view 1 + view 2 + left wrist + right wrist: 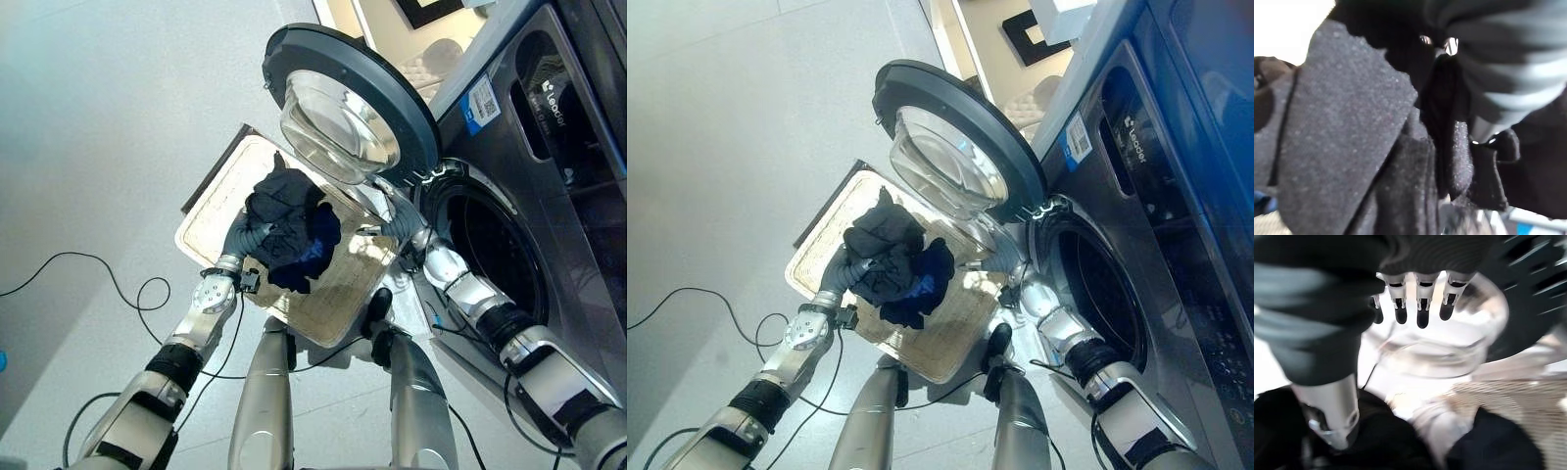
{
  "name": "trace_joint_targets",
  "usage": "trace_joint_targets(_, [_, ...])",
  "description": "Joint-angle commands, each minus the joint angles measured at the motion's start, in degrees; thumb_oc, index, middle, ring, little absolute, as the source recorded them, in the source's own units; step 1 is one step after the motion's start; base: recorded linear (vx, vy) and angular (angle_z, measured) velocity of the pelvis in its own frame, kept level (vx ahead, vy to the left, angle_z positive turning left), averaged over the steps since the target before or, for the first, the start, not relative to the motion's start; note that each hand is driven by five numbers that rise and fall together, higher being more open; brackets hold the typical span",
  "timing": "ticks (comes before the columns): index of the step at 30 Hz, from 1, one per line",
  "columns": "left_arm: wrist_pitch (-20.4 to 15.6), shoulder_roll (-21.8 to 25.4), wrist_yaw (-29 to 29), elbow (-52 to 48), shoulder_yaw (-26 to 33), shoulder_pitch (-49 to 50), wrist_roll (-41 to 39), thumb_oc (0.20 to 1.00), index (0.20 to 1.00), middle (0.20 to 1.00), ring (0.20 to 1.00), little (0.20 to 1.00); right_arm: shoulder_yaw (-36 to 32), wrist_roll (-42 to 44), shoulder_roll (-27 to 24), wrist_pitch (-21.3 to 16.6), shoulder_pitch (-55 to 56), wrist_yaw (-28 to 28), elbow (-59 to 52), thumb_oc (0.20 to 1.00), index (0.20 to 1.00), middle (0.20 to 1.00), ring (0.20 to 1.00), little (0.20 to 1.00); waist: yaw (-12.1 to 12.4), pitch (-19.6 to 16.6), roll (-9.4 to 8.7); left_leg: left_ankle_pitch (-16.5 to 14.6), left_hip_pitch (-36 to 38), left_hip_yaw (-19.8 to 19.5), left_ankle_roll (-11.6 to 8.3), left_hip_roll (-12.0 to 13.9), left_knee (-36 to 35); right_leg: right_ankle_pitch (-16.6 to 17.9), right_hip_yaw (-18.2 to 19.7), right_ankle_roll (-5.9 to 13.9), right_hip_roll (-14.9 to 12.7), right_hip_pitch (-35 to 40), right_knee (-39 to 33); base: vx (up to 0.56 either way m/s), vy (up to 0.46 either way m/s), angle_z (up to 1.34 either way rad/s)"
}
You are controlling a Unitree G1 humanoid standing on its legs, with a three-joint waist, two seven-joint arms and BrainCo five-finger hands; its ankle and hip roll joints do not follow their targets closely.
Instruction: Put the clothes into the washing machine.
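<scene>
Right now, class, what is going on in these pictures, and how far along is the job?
A humanoid robot stands over a laundry basket on the floor beside a front-loading washing machine whose round door hangs open. Its left hand is buried in a heap of dark clothes in the basket. Its right hand, fingers straight, is held near the door's glass. The clothes are all in the basket; the drum looks dark, with no clothes visible inside.

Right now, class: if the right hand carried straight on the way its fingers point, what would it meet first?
Probably the glass bowl of the open door: the right hand's fingers point straight at it, though depth is unclear.
</scene>
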Motion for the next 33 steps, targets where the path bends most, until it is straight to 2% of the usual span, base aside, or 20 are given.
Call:
trace_joint_targets(1, [-0.6,-2.1,-4.5,-4.3,-0.9,-5.4,-0.8,0.200,0.200,0.200,0.200,0.200,1.7,3.9,-1.8,1.6,-4.0,4.9,-2.9,1.000,1.000,1.000,1.000,1.000,-0.7,-1.4,3.44,-3.1,-0.8,3.2,1.78,-4.8,1.0,-0.7,-1.7,6.61,-0.8,1.7,0.1,0.00,0.000,0.00])
trace_joint_targets(2, [0.2,-1.9,-6.4,-3.8,-1.7,-7.2,-1.4,0.200,0.200,0.200,0.200,0.200,2.7,5.9,-1.0,3.2,-5.6,7.6,-2.1,1.000,1.000,1.000,1.000,1.000,-0.7,-1.4,3.48,-2.9,-0.9,3.1,1.72,-4.9,1.1,-0.6,-1.5,6.50,-0.7,1.5,-0.1,0.00,0.000,0.00])
trace_joint_targets(4, [0.3,-2.0,-7.4,-3.5,-2.3,-8.3,-1.2,0.200,0.200,0.200,0.200,0.200,3.4,7.3,-0.3,4.3,-6.6,9.5,-1.4,1.000,1.000,1.000,1.000,1.000,-0.7,-1.4,3.47,-2.9,-1.1,3.0,1.68,-5.0,1.2,-0.4,-1.3,6.43,-0.5,1.4,-0.3,0.00,0.000,0.00])
trace_joint_targets(8, [1.2,-2.3,-10.6,-2.8,-4.6,-12.0,0.3,0.200,0.200,0.200,0.200,0.200,5.6,10.6,1.9,6.5,-8.9,17.5,3.3,1.000,1.000,1.000,1.000,1.000,-0.7,-1.4,3.64,-2.5,-1.7,3.0,1.61,-5.2,1.3,0.0,-0.9,6.17,-0.3,1.0,-0.7,0.00,0.000,0.00])
trace_joint_targets(16, [2.1,-2.4,-15.9,-1.2,-7.9,-16.8,0.4,0.200,0.200,0.200,0.200,0.200,7.3,15.1,4.5,7.9,-10.8,23.0,9.0,1.000,1.000,1.000,1.000,1.000,-1.1,-1.4,3.72,-2.1,-2.1,2.8,1.67,-5.7,1.3,0.7,0.2,5.90,0.6,0.7,-1.6,0.00,0.000,0.00])
trace_joint_targets(24, [4.0,-3.7,-19.1,0.4,-9.5,-21.0,-0.6,0.200,0.200,0.200,0.200,0.200,8.0,15.2,7.0,8.7,-11.6,23.3,10.7,1.000,1.000,1.000,1.000,1.000,-2.0,-1.4,3.50,-1.6,-2.7,2.9,1.72,-6.0,1.4,1.4,1.3,5.86,1.4,0.3,-2.5,0.00,0.004,-0.01])
trace_joint_targets(27, [5.0,-4.8,-21.0,0.1,-9.4,-21.8,-3.5,0.200,0.200,0.200,0.200,0.200,7.4,17.4,7.9,8.2,-11.8,21.5,11.5,1.000,1.000,1.000,1.000,1.000,-2.2,-1.4,3.52,-1.4,-3.2,2.9,1.76,-6.2,1.3,1.9,1.6,5.80,1.7,-0.1,-3.1,0.00,0.011,-0.05])
trace_joint_targets(33, [6.6,-6.9,-20.3,-0.3,-9.2,-21.6,-4.2,0.200,0.200,0.200,0.200,0.200,5.7,20.1,10.0,8.7,-12.2,18.2,12.0,1.000,1.000,1.000,1.000,1.000,-2.2,-1.4,3.64,-1.6,-3.5,2.8,1.88,-6.6,1.1,2.1,1.8,5.91,1.9,-0.4,-3.6,0.00,0.000,-0.01])
